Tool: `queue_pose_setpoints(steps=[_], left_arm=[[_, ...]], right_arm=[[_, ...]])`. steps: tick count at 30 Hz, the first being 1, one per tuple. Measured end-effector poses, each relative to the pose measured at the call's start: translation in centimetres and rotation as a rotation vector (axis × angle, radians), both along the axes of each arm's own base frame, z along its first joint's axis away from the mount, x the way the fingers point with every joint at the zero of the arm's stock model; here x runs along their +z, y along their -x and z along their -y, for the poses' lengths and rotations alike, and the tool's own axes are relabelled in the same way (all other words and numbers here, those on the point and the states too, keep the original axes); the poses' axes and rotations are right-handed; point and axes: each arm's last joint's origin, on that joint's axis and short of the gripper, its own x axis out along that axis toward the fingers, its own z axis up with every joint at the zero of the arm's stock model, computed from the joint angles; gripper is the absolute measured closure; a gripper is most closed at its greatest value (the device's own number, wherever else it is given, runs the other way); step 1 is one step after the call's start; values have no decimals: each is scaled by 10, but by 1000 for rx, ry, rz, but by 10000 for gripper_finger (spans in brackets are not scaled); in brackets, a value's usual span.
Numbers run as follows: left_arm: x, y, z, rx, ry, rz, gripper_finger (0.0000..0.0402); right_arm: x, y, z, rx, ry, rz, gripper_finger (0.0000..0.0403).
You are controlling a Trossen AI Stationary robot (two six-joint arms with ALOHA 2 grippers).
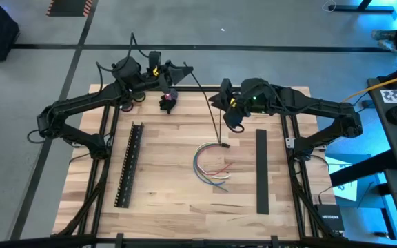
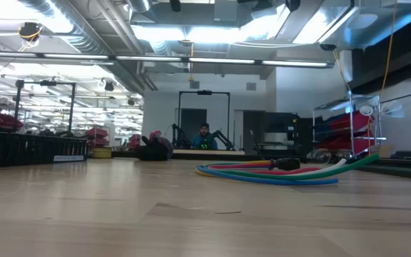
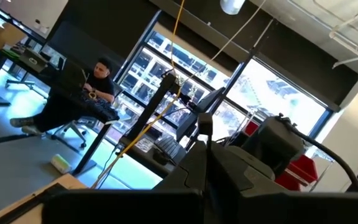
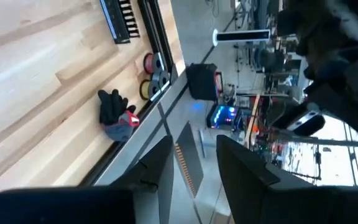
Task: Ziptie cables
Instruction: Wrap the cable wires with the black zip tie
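Observation:
The cables (image 1: 211, 167) lie as a loose loop of white, red, green and blue wires on the table's middle, with the black end (image 1: 223, 145) toward the far side. In the low view the cables (image 2: 277, 171) rest flat on the wood. My left gripper (image 1: 187, 69) is raised over the far edge and shut on a thin dark zip-tie (image 1: 212, 114), which slants down toward the black end. My right gripper (image 1: 230, 117) hovers open just right of that strip, above the cables. In its wrist view the open right gripper (image 4: 194, 165) frames the floor beyond the table. My left gripper pinches the zip-tie's upper end (image 3: 204, 134) between its two shut fingers, coming level from the table's left. The strip is lifted at that end and slopes down toward the cables. Whether its lower tip touches the black end cannot be made out.
A long black slotted bar (image 1: 128, 165) lies on the left of the table and a flat black strip (image 1: 261, 171) on the right. Black gloves (image 1: 167, 102) sit near the far edge, and tape rolls (image 4: 151, 74) beside them. A person sits beyond the table (image 2: 203, 135).

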Motion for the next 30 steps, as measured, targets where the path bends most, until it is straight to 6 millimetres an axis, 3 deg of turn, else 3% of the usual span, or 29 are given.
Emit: queue_pose_setpoints(steps=[5,11,20,30], left_arm=[[0,0,0,1,-5,-1,400],[0,0,0,-1,-4,-1,400],[0,0,0,-3,2,0,400],[0,1,-1,3,0,-1,400]], right_arm=[[4,-2,-1,28,17,40,288],[8,-2,3,-87,72,70,288],[5,-5,-10,51,24,56,288],[-4,-13,-16,46,35,13,288]])
